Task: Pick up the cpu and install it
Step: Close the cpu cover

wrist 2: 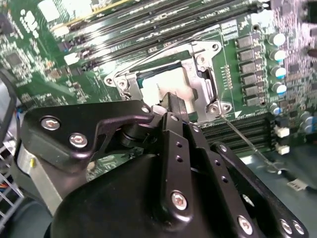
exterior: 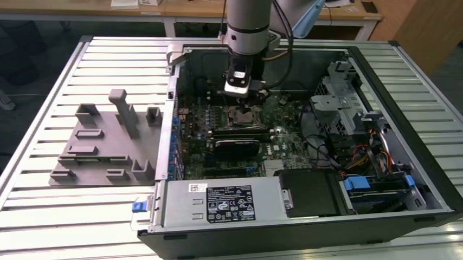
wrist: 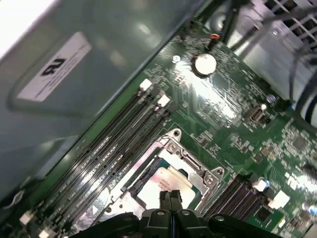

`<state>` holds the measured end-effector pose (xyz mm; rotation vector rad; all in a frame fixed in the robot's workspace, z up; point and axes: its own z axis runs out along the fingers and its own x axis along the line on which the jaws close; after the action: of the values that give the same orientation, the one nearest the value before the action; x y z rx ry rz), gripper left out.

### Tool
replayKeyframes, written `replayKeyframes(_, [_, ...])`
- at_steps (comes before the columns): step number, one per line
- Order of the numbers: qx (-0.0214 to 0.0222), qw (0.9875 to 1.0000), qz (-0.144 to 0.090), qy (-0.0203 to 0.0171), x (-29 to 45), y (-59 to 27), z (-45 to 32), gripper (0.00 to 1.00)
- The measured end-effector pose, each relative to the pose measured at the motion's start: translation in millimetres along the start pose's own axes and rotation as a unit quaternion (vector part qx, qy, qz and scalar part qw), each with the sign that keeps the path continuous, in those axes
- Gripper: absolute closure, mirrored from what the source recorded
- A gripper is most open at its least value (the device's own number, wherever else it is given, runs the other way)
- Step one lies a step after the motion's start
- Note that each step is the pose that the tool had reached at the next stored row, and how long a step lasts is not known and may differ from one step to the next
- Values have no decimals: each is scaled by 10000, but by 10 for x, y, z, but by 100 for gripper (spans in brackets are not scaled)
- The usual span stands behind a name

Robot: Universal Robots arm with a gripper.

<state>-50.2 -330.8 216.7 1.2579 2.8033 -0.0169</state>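
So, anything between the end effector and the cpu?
Nothing: in the first wrist view the end effector tips stand right over the cpu, which lies in the socket. Whether they touch it, I cannot tell.

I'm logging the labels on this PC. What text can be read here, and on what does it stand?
Power supply label: print too small to read.
Case wall sticker: blurred, not readable.
Motherboard markings: too small to read.
No text can be quoted.
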Motion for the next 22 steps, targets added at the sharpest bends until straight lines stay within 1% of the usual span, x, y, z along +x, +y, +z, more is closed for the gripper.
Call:
replayKeyframes(3, [-15, 9997, -262, 2, 0, 0, 1, 89])
replayKeyframes(5, [-26, 9990, -439, 4, 0, 0, 1, 89])
replayKeyframes(8, [-45, 9974, -716, 9, 1, 0, 4, 89])
replayKeyframes(10, [-57, 9960, -894, 12, 1, 0, 5, 89])
replayKeyframes(13, [-75, 9932, -1163, 17, 1, 0, 7, 89])
replayKeyframes(16, [-92, 9896, -1433, 20, 1, 0, 9, 89])
replayKeyframes(18, [-102, 9870, -1604, 22, 1, 0, 10, 89])
replayKeyframes(22, [-120, 9813, -1919, 25, 1, 0, 12, 89])
